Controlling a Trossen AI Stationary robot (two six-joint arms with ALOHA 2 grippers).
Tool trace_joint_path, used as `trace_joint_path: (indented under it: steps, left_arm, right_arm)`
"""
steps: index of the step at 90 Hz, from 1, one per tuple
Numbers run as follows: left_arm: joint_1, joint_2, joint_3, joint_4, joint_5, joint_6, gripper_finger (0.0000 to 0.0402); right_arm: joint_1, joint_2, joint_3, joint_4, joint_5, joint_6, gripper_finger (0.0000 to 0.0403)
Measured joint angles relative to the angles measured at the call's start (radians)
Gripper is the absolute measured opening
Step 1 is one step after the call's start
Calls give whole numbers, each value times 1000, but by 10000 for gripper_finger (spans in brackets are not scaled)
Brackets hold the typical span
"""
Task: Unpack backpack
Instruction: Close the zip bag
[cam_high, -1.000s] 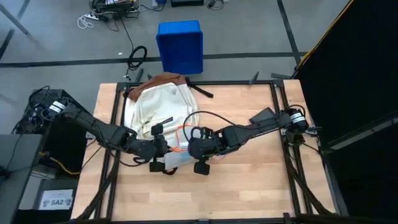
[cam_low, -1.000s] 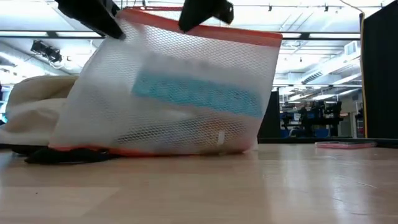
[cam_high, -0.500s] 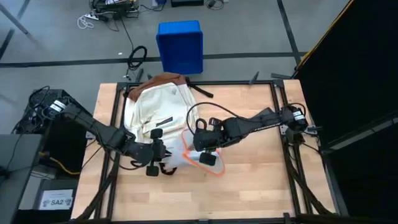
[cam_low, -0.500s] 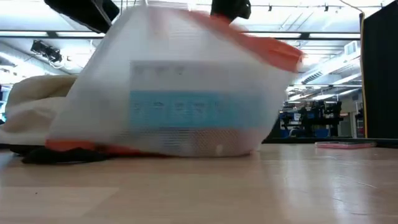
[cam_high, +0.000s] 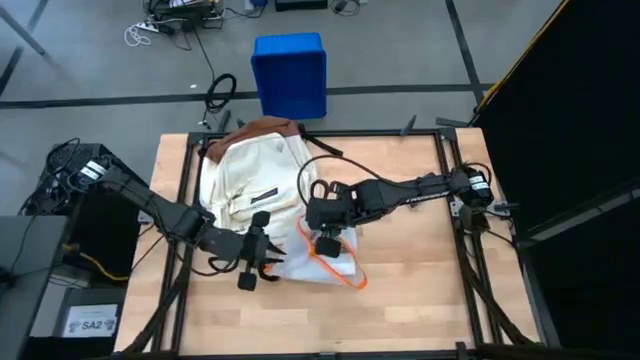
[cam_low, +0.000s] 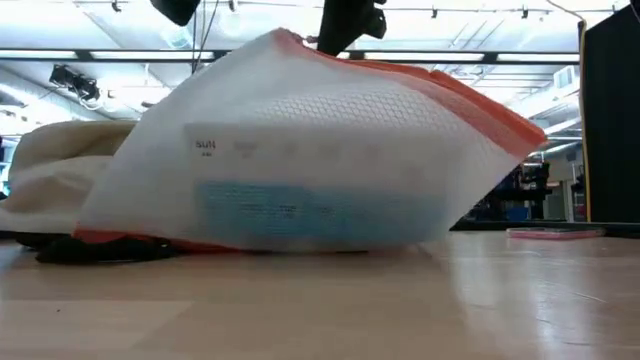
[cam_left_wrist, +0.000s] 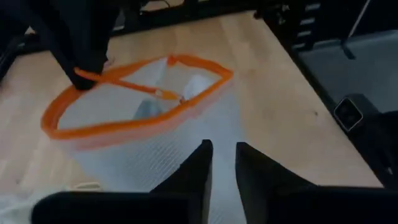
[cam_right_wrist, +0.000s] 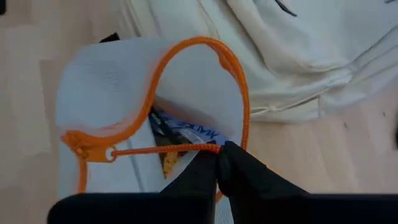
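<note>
The cream-white backpack (cam_high: 245, 170) lies flat at the table's far left, brown base toward the far edge. Beside its near right corner sits a clear mesh pouch (cam_high: 332, 262) with an orange edge. Its bottom rests on the table, its mouth gapes wide, and a blue-printed packet (cam_right_wrist: 186, 132) shows inside. My right gripper (cam_high: 325, 242) is shut on the pouch's orange rim. My left gripper (cam_high: 258, 268) hovers over the pouch's left part with a narrow gap between its fingers (cam_left_wrist: 221, 163) and nothing in it. My right gripper pinches the pouch's orange rim (cam_right_wrist: 219, 147) between its two fingers, where the orange pull cord (cam_right_wrist: 161, 149) ends. It comes from above, slanting in from the table's right. The rim is held up as the pouch's highest point (cam_low: 290, 40); the bottom stays on the table.
A blue bin (cam_high: 290, 75) stands on the floor beyond the far edge. A flat pink thing (cam_low: 555, 233) lies on the table far off in the low view. Bare wood spreads to the right of the pouch and along the near edge.
My left gripper has let go of the pouch's upper edge and drawn back toward the near edge. My right gripper has gone toward the far edge with the rim. The pouch has tipped toward the right, and its mouth has spread wide.
</note>
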Motion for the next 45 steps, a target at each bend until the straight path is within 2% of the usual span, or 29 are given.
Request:
trace_joint_path:
  steps: [16,32,45]
  left_arm:
    - [0,54,0,88,-88,0,101]
    - [2,146,-1,157,-99,-11,133]
    - [3,189,19,172,-196,-77,148]
  right_arm:
    - [-16,0,0,27,-29,-35,0]
    - [-20,0,0,27,-32,-53,0]
    - [-20,0,0,27,-41,-62,0]
